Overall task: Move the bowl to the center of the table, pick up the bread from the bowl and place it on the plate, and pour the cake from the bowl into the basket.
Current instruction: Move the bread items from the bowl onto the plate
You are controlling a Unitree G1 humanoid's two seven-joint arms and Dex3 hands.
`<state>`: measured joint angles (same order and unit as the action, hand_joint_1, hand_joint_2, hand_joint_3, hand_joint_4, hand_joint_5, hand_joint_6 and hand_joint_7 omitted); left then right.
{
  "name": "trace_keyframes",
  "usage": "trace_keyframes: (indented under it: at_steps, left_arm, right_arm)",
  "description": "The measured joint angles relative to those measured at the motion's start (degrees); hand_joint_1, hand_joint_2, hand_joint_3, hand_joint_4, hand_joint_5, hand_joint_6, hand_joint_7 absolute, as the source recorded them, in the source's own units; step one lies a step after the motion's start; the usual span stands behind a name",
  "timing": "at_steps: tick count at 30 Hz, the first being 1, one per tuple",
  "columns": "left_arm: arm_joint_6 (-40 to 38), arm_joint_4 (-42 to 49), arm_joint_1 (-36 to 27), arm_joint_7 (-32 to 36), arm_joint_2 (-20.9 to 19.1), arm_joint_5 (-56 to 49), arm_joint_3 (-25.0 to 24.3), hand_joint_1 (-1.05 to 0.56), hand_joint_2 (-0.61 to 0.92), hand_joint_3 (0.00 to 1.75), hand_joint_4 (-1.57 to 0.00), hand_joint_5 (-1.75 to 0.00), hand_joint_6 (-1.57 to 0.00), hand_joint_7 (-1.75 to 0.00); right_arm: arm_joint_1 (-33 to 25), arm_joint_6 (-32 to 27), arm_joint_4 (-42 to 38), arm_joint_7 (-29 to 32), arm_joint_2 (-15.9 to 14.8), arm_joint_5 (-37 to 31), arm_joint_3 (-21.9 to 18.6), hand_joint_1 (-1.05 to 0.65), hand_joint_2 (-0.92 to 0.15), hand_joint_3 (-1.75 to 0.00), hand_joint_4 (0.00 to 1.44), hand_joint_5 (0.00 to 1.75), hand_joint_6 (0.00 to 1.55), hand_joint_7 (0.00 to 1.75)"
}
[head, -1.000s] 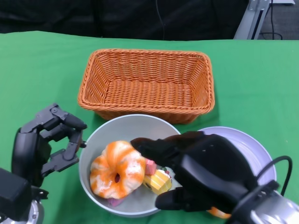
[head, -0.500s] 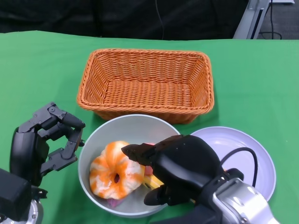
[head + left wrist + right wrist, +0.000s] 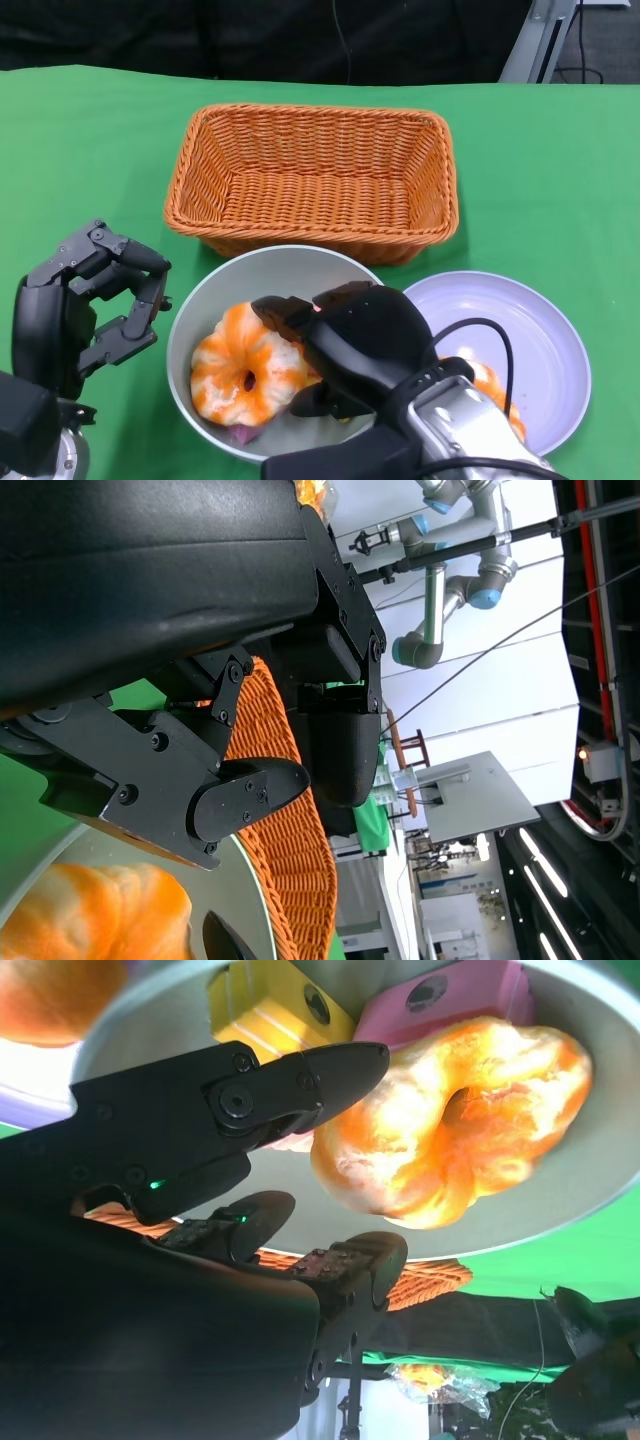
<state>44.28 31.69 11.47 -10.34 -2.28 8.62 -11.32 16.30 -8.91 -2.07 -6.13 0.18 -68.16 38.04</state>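
Even, bright light from overhead fills the head view; the green cloth (image 3: 540,160) is flat and glare-free. The basket (image 3: 312,180) drops a narrow shadow on its near side. The right hand (image 3: 345,350) is a dull black. In the right wrist view, the bread (image 3: 455,1120) past the fingers is overexposed and soft. In the left wrist view, the background beyond the left hand (image 3: 250,780) glares white.

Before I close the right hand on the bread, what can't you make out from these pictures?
- Head view: the right hand covers the cake pieces in the bowl and part of the bread.
- Head view: the right forearm hides most of an orange item on the plate.
- Right wrist view: contact between fingers and bread is unclear.
- Left wrist view: the left hand blocks most of the basket.
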Motion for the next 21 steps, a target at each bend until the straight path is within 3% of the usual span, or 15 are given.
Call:
trace_keyframes:
  at_steps: [7, 21]
  left_arm:
    - [0.7, 0.5, 0.2, 0.4, 0.6, 0.2, -0.1, -0.15, 0.66, 0.82, -0.79, -1.6, -0.77, -1.23]
    - [4.7, 1.6, 1.4, 10.9, 3.5, -3.8, -1.8, -0.19, 0.68, 0.82, -0.74, -1.68, -0.71, -1.28]
  right_arm:
    - [2.6, -1.7, -4.3, 1.7, 1.8, 0.1, 1.3, -0.81, -0.92, -0.04, 0.46, 0.0, 0.26, 0.0]
    - [3.7, -2.4, -4.8, 0.4, 1.8, 2.3, 3.2, -0.81, -0.92, -0.06, 0.4, 0.0, 0.27, 0.01]
